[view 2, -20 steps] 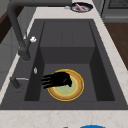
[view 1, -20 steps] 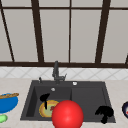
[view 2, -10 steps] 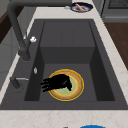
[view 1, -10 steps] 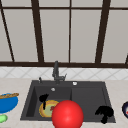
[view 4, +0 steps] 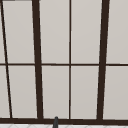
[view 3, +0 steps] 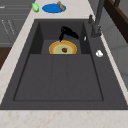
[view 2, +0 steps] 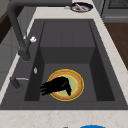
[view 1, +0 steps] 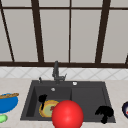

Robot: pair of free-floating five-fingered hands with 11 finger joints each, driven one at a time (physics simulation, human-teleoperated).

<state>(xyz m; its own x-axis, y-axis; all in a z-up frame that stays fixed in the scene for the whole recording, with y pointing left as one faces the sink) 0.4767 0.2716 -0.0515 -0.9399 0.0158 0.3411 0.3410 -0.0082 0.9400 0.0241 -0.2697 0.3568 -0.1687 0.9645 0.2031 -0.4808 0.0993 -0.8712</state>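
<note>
A yellow-rimmed plate (view 1: pixel 47 109) (view 2: pixel 75 83) (view 3: pixel 56 47) lies on the floor of the sink's left basin (view 1: pixel 32 100), with a small red bit (view 3: pixel 64 50) near its middle. My left hand (view 1: pixel 43 98) (view 2: pixel 56 85) (view 3: pixel 68 31) hovers over the plate's faucet-side half, fingers relaxed and open, thumb pointing down to the plate. My right hand (view 1: pixel 104 112) hangs idle over the sink's front right corner, fingers loosely spread. A big red ball (view 1: pixel 67 114) sits in front of the sink's front edge in the front view.
A dark faucet (view 1: pixel 56 72) (view 2: pixel 17 27) (view 3: pixel 97 17) rises behind the sink. A blue bowl (view 1: pixel 8 102) (view 3: pixel 53 8) and a green item (view 1: pixel 2 118) (view 3: pixel 35 7) lie on the left counter. A dark plate (view 1: pixel 125 109) (view 2: pixel 80 7) rests on the right counter.
My left hand has shifted slightly left over the plate. The right hand and the red ball have not moved.
</note>
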